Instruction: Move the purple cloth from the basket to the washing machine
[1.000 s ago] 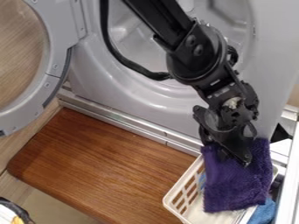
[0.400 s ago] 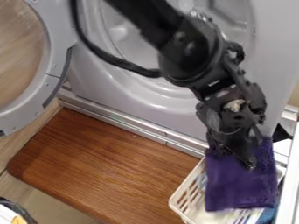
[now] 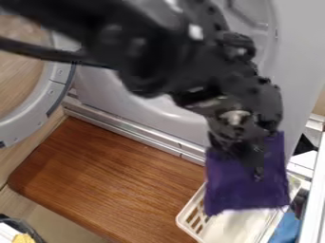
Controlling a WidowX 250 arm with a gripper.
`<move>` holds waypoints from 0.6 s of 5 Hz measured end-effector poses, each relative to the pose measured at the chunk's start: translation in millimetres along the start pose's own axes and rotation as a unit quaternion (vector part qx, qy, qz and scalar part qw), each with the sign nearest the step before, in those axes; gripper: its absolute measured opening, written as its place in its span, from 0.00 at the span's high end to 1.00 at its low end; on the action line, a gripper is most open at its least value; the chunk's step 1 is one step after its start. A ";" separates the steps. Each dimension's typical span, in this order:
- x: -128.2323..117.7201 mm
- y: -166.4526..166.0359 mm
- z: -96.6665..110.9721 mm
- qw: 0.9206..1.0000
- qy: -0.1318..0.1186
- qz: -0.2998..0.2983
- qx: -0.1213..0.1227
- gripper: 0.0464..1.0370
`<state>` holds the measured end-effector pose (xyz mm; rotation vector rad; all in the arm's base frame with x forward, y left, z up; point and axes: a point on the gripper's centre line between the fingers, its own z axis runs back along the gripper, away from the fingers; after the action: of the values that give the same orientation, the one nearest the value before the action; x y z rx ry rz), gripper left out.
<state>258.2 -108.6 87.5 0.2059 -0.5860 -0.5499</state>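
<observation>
The tool is pinched down on the purple cloth, with only the fabric's thickness between its fingers as far as one can judge; the exact gap is hidden. It has the cloth near its upper edge, so most of it hangs below the tool in a broad, fairly flat sheet. That grip probably suits the job: the weight pulls straight down, and the loose end can be led in after the gripped part.

Under the tool sits the white basket, with the cloth's lower edge hanging over it. A blue cloth lies below and to the right of the tool. The washing machine stands behind the tool, its door swung wide to the left, well out of the way, and its opening above the tool.

The lift looks done, the transfer not. Next the tool needs to clear the basket's rim and carry the cloth up and inward; the dangling end could snag on the rim or fold over the machine's lip.
</observation>
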 end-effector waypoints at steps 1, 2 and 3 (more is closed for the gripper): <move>-12.6 25.3 16.2 0.999 -0.001 0.028 0.033 0.97; -21.3 63.2 17.7 0.995 -0.017 0.084 0.057 0.97; -25.9 97.2 12.1 0.989 -0.027 0.127 0.070 0.97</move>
<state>275.3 -13.5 117.9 0.2460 -0.6935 -0.2686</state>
